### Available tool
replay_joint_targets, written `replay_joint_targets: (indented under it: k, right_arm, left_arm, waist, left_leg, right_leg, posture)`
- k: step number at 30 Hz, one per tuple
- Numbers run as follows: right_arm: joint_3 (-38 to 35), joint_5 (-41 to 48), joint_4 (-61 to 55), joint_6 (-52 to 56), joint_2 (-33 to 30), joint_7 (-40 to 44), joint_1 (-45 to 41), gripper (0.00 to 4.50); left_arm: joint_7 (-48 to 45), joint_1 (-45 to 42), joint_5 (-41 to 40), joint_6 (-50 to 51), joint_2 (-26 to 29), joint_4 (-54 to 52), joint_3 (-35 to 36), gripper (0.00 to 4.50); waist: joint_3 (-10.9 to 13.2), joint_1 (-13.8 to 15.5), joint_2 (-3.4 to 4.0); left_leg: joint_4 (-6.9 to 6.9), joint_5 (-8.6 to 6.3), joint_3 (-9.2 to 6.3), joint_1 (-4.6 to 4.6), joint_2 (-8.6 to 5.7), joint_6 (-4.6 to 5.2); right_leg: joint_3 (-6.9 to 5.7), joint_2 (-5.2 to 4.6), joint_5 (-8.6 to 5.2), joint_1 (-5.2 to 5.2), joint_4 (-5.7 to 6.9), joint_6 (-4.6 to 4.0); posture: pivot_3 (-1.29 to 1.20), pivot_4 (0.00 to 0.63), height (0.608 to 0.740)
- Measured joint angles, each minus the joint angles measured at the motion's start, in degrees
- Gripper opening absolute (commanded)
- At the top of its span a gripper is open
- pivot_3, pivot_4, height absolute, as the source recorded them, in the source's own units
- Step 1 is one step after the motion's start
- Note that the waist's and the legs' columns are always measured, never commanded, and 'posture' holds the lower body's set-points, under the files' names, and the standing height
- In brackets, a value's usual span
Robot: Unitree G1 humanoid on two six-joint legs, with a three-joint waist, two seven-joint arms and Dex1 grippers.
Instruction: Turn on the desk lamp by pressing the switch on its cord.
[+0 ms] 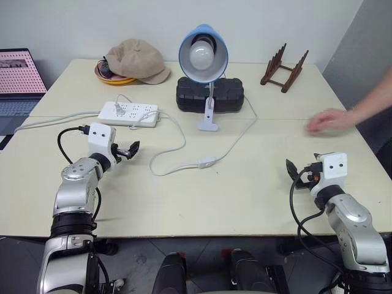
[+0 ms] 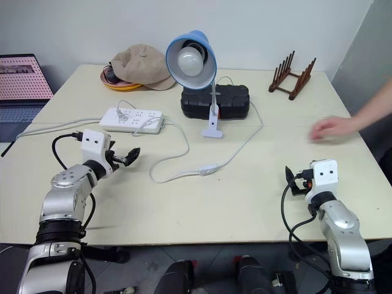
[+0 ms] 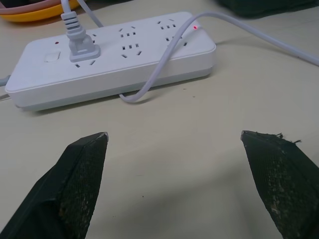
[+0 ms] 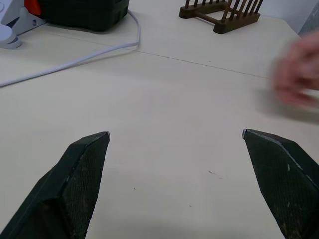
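The desk lamp, with a light-blue shade and a white bulb, stands clipped at the back middle of the table. Its thin white cord loops forward over the tabletop. The small white switch lies on the cord near the table's middle. My left gripper hovers open to the left of the cord loop, nothing between its fingers. It faces the power strip. My right gripper is open and empty near the front right, well to the right of the switch.
A person's hand moves over the table at the right, beyond my right gripper. A black case sits behind the lamp base. At the back are a hat on a dish, a wooden rack and a laptop.
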Motion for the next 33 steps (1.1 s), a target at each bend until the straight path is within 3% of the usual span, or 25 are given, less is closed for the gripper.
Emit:
replay_joint_targets:
  k: [9,14,17,21,25,33]
  right_arm:
    - [0.1,-0.2,0.0,0.0,-0.4,1.0,0.6,4.50]
    - [0.0,3.4,-2.5,1.4,-6.6,9.3,0.2,4.50]
    - [0.0,6.1,-3.7,2.8,-7.8,12.3,-0.9,4.50]
    - [0.4,14.8,-10.7,9.8,-14.4,21.2,0.6,4.50]
    - [2.5,20.4,-16.5,15.4,-16.2,24.4,1.5,4.50]
    - [5.0,23.0,-22.0,19.7,-14.1,20.5,4.1,4.50]
  left_arm:
    - [-4.8,-0.4,-0.1,0.0,2.3,0.4,-1.1,4.44]
    - [-23.2,-4.9,-1.7,3.1,11.3,-1.9,-7.7,4.44]
    - [-27.9,-7.9,-2.6,4.7,12.5,-3.1,-9.0,4.44]
    - [-38.7,-14.0,-2.6,7.8,13.8,-3.8,-15.9,4.44]
    - [-45.6,-17.9,-1.6,5.8,11.5,-5.6,-22.6,4.44]
    - [-48.4,-22.2,5.7,-6.4,2.7,5.3,-31.7,4.44]
  waist:
    - [0.0,0.0,0.00]
    - [0.0,0.0,0.00]
    - [0.0,0.0,0.00]
    - [0.0,0.1,0.00]
    - [0.0,0.0,0.00]
    - [0.0,0.0,0.00]
  left_leg:
    - [-0.01,0.00,0.01,0.00,0.00,0.00]
    - [-0.04,0.00,0.02,-0.05,0.01,0.00]
    - [-0.04,0.00,0.03,-0.06,0.01,0.00]
    - [-0.06,0.00,0.02,-0.17,0.00,0.00]
    - [-0.08,-0.01,0.02,-0.16,0.00,0.01]
    - [-0.04,-0.01,0.02,-0.18,-0.01,0.01]
  right_leg:
    - [0.00,0.00,-0.01,-0.01,-0.01,-0.02]
    - [-0.01,0.00,-0.03,-0.07,-0.03,-0.05]
    - [0.01,-0.01,-0.03,-0.06,-0.06,-0.05]
    - [-0.02,-0.01,-0.07,-0.10,-0.10,-0.05]
    - [-0.01,-0.01,-0.07,-0.09,-0.15,-0.05]
    - [0.00,0.00,-0.07,-0.10,-0.14,-0.04]
  posture:
    - [0.00,0.150,0.740]
    - [0.00,0.150,0.740]
    - [0.00,0.150,0.740]
    - [0.00,0.150,0.740]
    - [0.00,0.150,0.740]
    - [0.00,0.150,0.740]
